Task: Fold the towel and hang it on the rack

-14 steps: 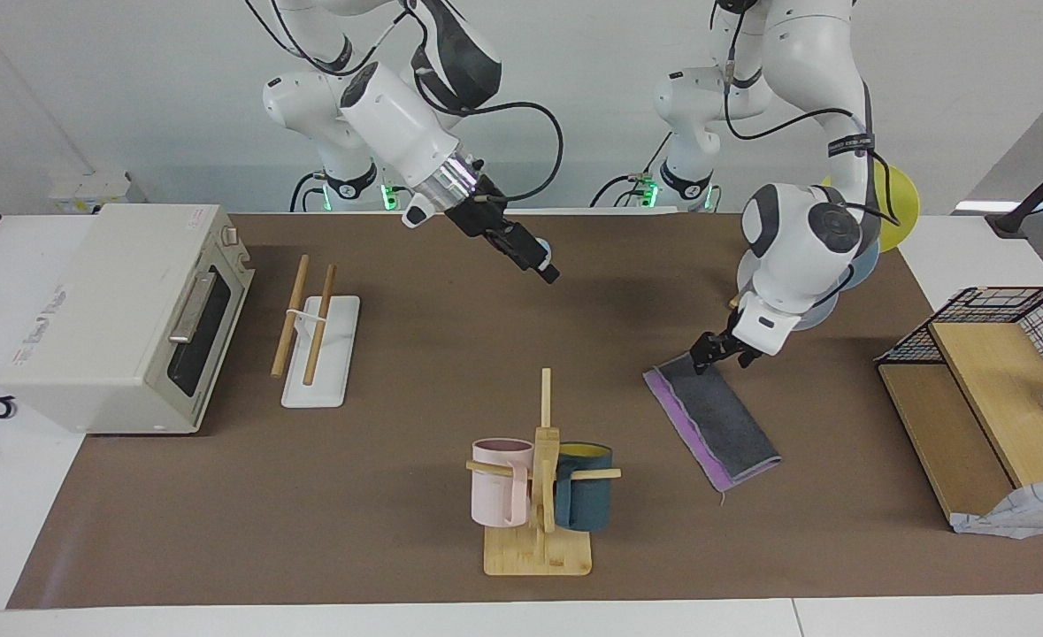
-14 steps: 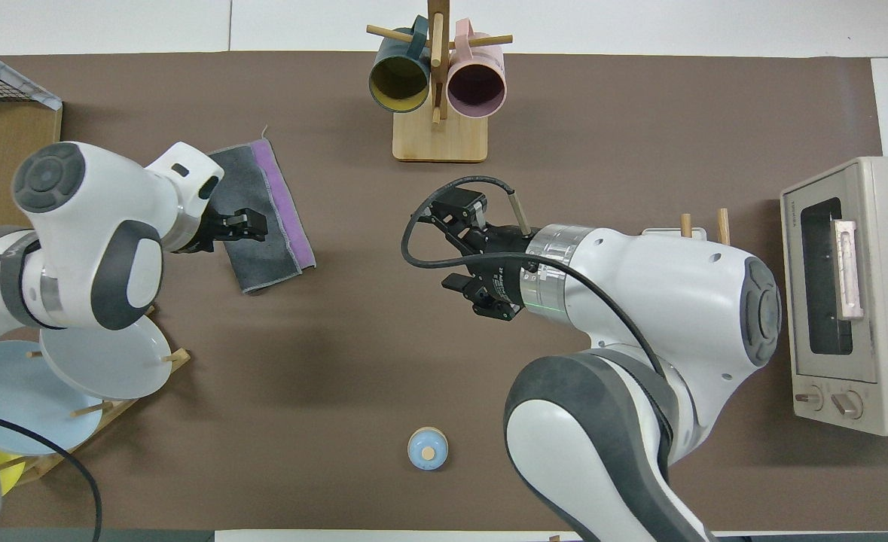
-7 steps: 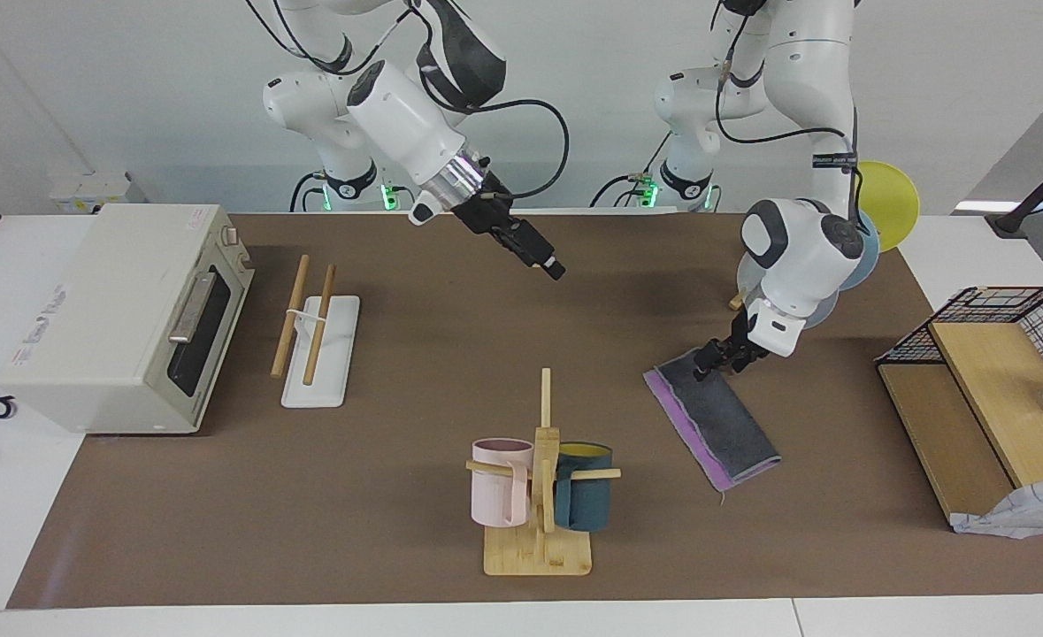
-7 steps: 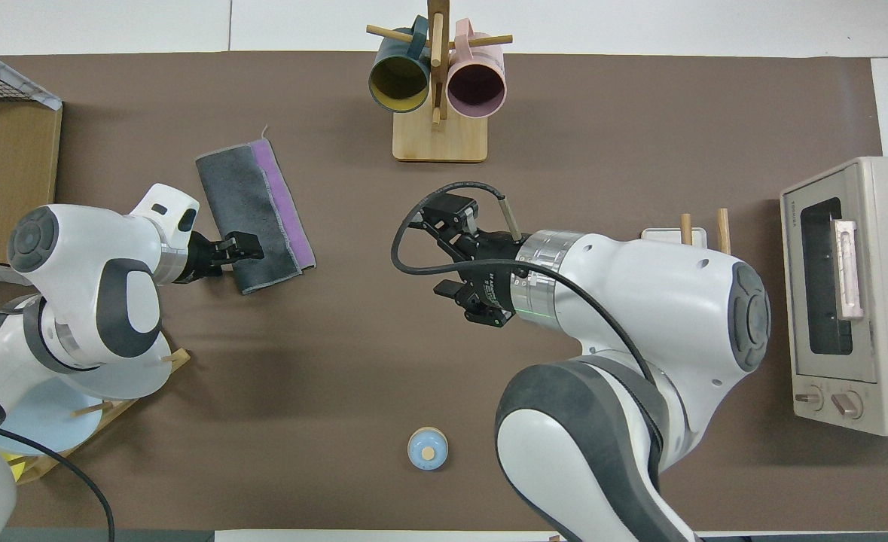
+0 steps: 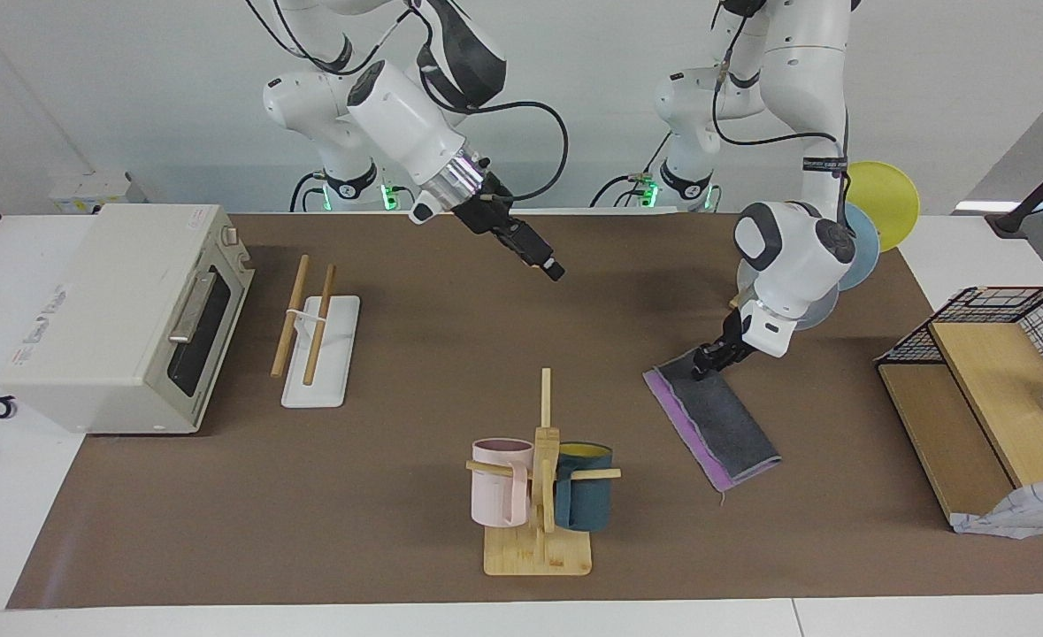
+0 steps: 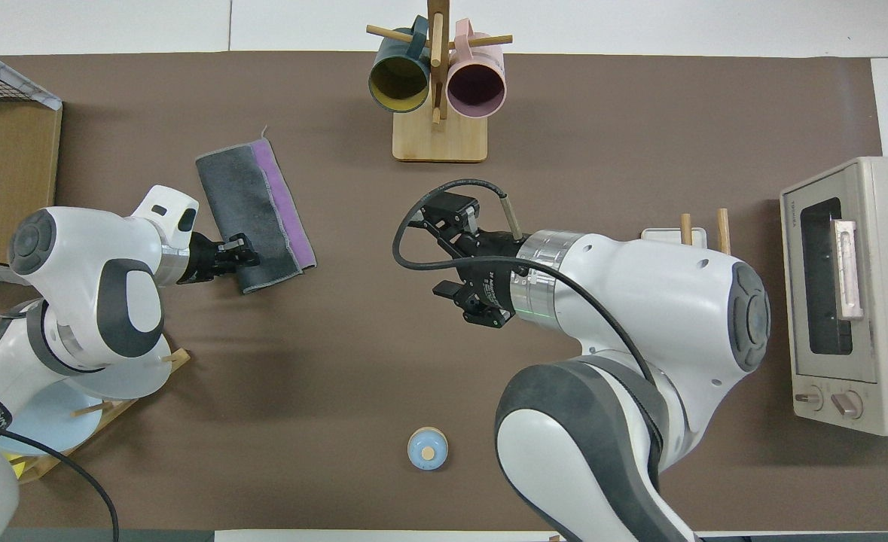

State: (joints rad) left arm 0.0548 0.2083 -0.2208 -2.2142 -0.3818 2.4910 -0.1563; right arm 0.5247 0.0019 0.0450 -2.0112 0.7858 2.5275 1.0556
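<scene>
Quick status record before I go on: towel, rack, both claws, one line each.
towel: folded, grey face up with a purple strip showing, flat on the mat toward the left arm's end
rack: bare, beside the oven, toward the right arm's end
left claw: down at the towel's corner nearest the robots, fingers closing on its edge
right claw: open, up over the mat's middle, waiting
step: towel not yet lifted

You see two glossy white arms with dark grey joint caps, black cables looped along them, a silver ring before each black gripper, and green lights at both bases, upper centre of frame.
</scene>
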